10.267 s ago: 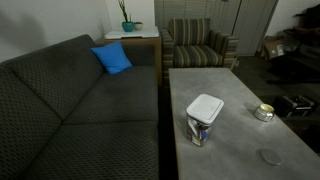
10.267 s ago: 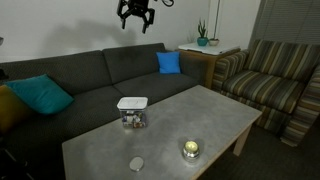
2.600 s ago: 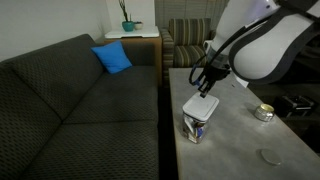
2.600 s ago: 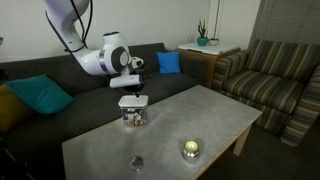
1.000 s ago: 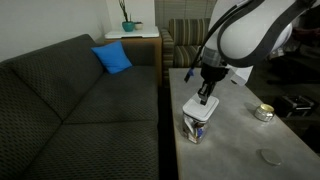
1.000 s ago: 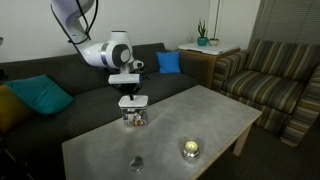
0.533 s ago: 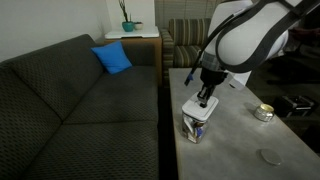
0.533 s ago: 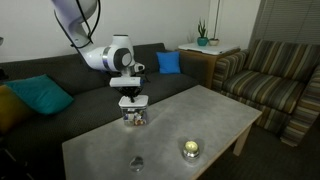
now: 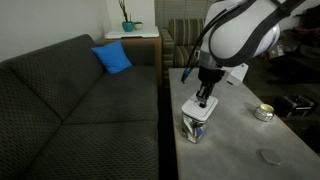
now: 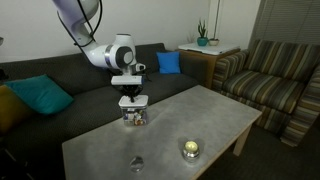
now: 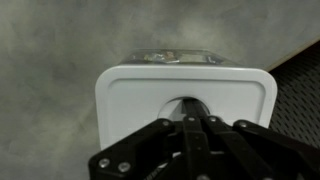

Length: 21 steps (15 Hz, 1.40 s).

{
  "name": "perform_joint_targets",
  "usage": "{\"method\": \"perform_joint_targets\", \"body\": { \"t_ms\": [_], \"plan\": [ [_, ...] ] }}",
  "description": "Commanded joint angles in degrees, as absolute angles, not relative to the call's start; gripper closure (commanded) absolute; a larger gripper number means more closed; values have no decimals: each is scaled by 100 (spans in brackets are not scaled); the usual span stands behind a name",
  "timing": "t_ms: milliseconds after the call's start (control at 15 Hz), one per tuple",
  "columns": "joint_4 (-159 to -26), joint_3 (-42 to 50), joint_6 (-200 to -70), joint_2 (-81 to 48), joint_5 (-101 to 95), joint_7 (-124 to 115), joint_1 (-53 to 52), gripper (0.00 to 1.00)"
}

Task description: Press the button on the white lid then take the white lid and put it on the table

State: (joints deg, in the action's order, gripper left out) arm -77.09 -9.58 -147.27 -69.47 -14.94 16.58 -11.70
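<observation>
I hold my black Robotiq gripper (image 11: pixel 190 122), fingers drawn together, tips down at the round button (image 11: pixel 178 106) of the flat white square plastic lid (image 11: pixel 130 100). The lid sits directly beneath it, atop a clear container (image 9: pixel 197 129) on the long light-grey stone-like table (image 9: pixel 240 135).

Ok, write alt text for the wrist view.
The gripper, its fingers closed together, points at the centre of the white lid, which sits on a clear container. The grey table lies behind it, with the dark sofa at the right.
</observation>
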Motion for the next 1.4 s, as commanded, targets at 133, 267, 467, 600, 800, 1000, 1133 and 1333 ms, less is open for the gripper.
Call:
{"method": "perform_joint_targets", "body": {
  "t_ms": [133, 267, 467, 600, 800, 1000, 1133, 1333],
  "plan": [
    [-7214, -1150, -13696, -7569, -1193, 2217, -1154, 100],
    [-7089, -1099, -13459, -7599, -1163, 2178, -1212, 100],
    [-6947, -1002, -13235, -7560, -1186, 2059, -1291, 100],
    [-7038, -904, -13202, -7369, -1273, 1966, -1364, 100],
    [-7269, -788, -13333, -7052, -1425, 1908, -1485, 95],
    [-7369, -700, -13392, -6896, -1617, 1886, -1618, 69],
    [-7477, -685, -13419, -6771, -1776, 1870, -1665, 57],
    [-7599, -667, -13493, -6571, -1928, 1845, -1726, 35]
  ]
}}
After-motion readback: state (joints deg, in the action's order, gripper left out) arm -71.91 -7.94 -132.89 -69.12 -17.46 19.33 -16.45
